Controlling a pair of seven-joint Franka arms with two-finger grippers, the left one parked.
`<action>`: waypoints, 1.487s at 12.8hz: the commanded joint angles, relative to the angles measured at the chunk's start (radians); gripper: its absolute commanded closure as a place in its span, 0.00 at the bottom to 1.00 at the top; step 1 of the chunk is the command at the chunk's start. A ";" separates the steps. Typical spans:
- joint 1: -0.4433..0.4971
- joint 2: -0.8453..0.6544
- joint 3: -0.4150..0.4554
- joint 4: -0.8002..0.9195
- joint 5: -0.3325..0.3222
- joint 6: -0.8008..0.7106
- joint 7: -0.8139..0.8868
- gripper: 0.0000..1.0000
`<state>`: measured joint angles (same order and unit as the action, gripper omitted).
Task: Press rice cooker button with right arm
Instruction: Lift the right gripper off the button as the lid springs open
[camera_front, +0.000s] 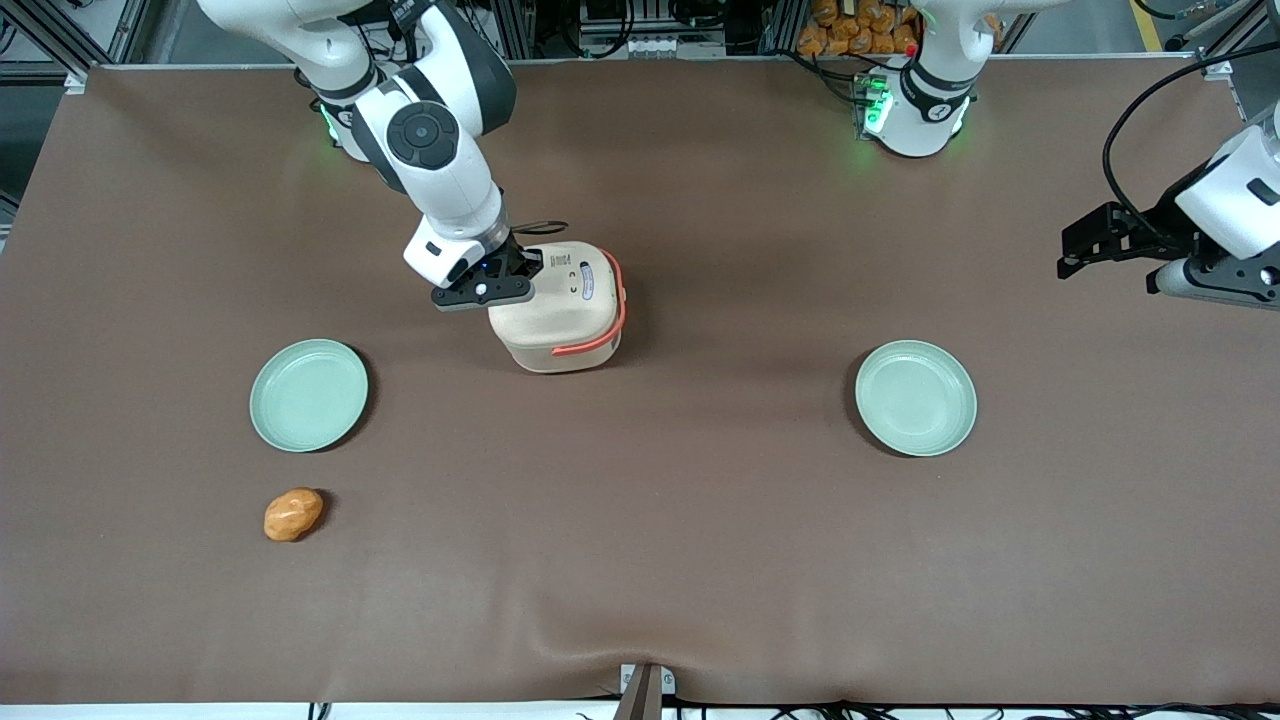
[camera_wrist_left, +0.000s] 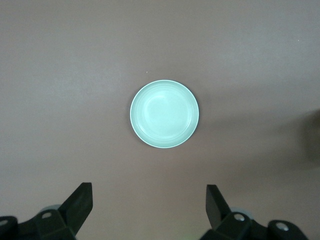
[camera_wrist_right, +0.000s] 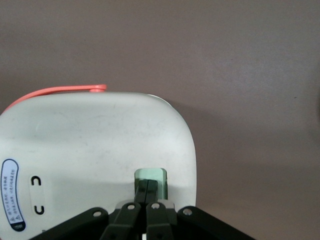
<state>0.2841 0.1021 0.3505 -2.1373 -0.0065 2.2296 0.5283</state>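
on the rice cooker (camera_front: 556, 305) lid's edge, end effector (camera_wrist_right: 148, 189) pressed together against the green button (camera_wrist_right: 151, 175), bare brown table (camera_front: 640, 560) all around

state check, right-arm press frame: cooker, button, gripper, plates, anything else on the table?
Cream rice cooker with coral handle: upright, lid shut, handle folded down.
Pale green lid button: fingertips on it.
Black two-finger gripper: shut, tips together over the cooker's lid.
Green round plate toward working arm's end: empty.
Green round plate toward parked arm's end: empty.
Orange-brown bread roll: loose on the brown table cover.
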 joint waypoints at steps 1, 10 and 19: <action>-0.017 0.005 0.002 0.068 -0.021 -0.103 0.024 1.00; -0.075 -0.018 -0.049 0.474 0.087 -0.450 0.004 1.00; -0.086 -0.035 -0.290 0.599 0.118 -0.608 -0.265 0.00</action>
<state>0.2071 0.0769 0.0987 -1.5573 0.1052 1.6507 0.3273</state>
